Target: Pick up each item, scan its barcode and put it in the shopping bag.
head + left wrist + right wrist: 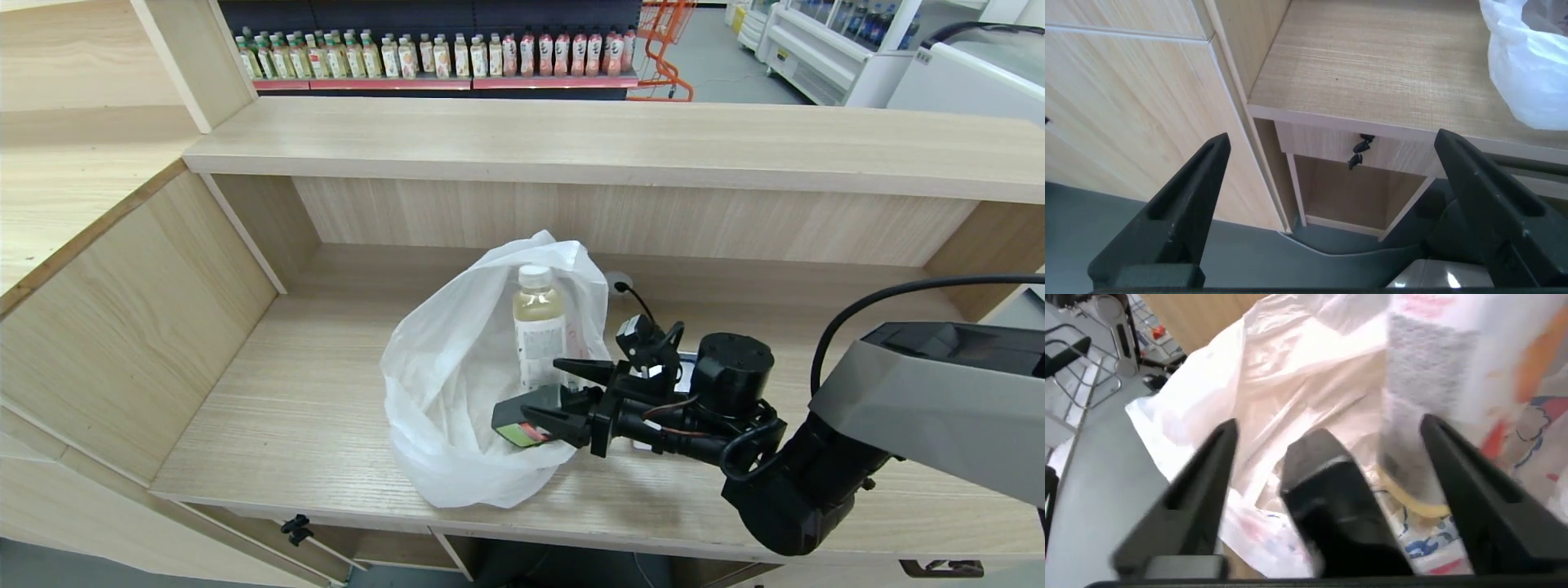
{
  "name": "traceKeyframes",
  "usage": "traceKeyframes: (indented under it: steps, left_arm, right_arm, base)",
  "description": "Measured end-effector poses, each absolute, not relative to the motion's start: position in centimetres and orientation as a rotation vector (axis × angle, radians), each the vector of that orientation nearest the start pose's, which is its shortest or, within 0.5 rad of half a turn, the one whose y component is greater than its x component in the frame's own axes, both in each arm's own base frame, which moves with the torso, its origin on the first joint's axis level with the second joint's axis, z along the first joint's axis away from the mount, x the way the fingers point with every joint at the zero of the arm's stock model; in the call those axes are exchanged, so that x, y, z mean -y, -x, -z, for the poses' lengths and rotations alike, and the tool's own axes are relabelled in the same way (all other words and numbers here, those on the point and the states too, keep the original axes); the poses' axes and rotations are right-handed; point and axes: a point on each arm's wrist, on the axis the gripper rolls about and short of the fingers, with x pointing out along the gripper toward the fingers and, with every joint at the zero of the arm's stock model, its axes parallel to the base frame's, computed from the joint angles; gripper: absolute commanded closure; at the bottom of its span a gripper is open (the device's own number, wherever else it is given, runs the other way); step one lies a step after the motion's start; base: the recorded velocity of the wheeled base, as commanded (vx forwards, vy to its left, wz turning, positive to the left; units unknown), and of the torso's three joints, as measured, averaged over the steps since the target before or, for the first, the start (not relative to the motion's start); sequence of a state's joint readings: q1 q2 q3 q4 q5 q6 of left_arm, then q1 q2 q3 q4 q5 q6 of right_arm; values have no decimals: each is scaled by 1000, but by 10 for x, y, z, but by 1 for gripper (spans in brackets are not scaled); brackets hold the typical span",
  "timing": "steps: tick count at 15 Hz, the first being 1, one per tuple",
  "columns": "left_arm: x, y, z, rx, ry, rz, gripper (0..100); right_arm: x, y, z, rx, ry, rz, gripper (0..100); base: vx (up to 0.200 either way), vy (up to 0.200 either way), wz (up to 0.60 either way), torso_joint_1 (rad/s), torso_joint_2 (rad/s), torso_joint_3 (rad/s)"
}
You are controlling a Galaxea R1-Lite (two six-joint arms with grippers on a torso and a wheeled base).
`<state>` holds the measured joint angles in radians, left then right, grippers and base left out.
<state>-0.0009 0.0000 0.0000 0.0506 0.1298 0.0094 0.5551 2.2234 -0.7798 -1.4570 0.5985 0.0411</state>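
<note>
A white shopping bag [449,384] [1266,367] lies open on the wooden counter [310,408], and its edge shows as a white shopping bag [1527,65] in the left wrist view. A bottle of pale yellow drink [539,322] [1429,400] stands inside it. My right gripper [540,388] [1328,429] is at the bag's mouth, open. A dark box with a green and red label [513,425] [1331,506] lies loose between its spread fingers in the bag. My left gripper [1333,140] hangs open and holds nothing, higher than the counter's front edge.
A raised wooden ledge [571,139] runs behind the counter, and a slanted side panel [122,327] closes its left end. A key hangs in a lock [298,531] [1360,151] under the front edge. Bare counter lies left of the bag.
</note>
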Motion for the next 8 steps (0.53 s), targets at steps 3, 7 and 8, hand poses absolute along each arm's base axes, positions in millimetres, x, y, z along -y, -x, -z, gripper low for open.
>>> traceKeyframes:
  steps: [3, 7, 8]
  left_arm:
    - [-3, 23, -70, -51, -13, -129, 0]
    - [-3, 23, -70, -51, -13, -129, 0]
    - [-3, 23, -70, -51, -13, -129, 0]
  right_arm:
    - [-215, -306, -93, -43, -152, -1179, 0]
    - [-215, -288, -130, -104, -280, -1207, 0]
    - [-210, -287, -137, -100, -281, -1200, 0]
  base:
    - [0, 0, 0, 0, 0, 0]
    - [0, 0, 0, 0, 0, 0]
    - [0, 0, 0, 0, 0, 0]
